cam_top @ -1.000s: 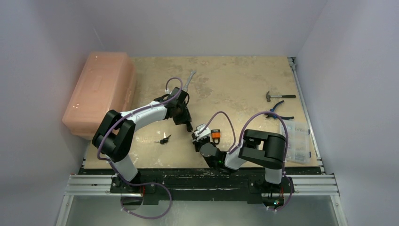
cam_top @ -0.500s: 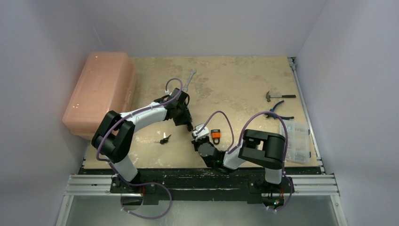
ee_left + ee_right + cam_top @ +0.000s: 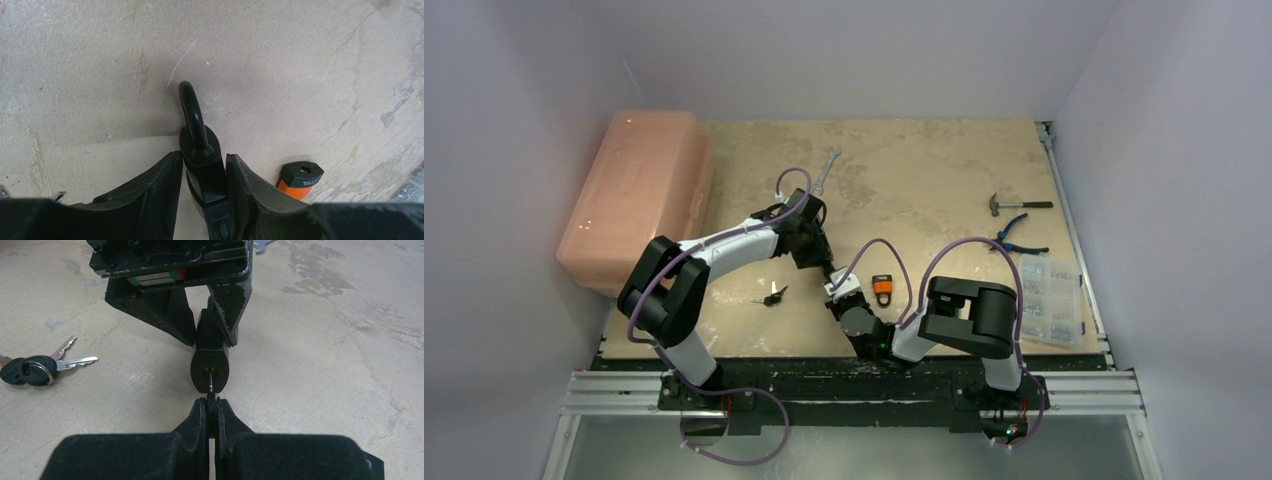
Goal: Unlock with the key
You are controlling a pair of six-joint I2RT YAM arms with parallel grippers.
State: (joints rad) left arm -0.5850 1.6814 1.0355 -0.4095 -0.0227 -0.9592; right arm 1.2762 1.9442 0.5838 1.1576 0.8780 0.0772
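Table [image 3: 924,170]: tan, scuffed worktop with both arms reaching over its near middle.
Toolbox [image 3: 634,195]: pale pink case, lid down, along the left edge.
Organizer [image 3: 1049,300]: clear parts box at the right edge.
Left gripper [image 3: 204,159]: fingers partly apart, clamped on either side of the black padlock.
Right gripper [image 3: 211,405]: facing the left one, fingers pressed nearly together, pinching the head of the key.
Hammer [image 3: 1014,205], pliers [image 3: 1019,235]: far right, near each other.
Wrench [image 3: 827,168]: far middle, alone.
Black padlock [image 3: 210,367]: between the two grippers, keyhole end toward the right gripper, shackle pointing away.
Orange padlock [image 3: 882,289]: on the table just right of the grippers.
Spare keys [image 3: 35,367]: ringed pair lying flat, left of the grippers.
Key [image 3: 212,385]: blade tip in the black padlock's keyhole.
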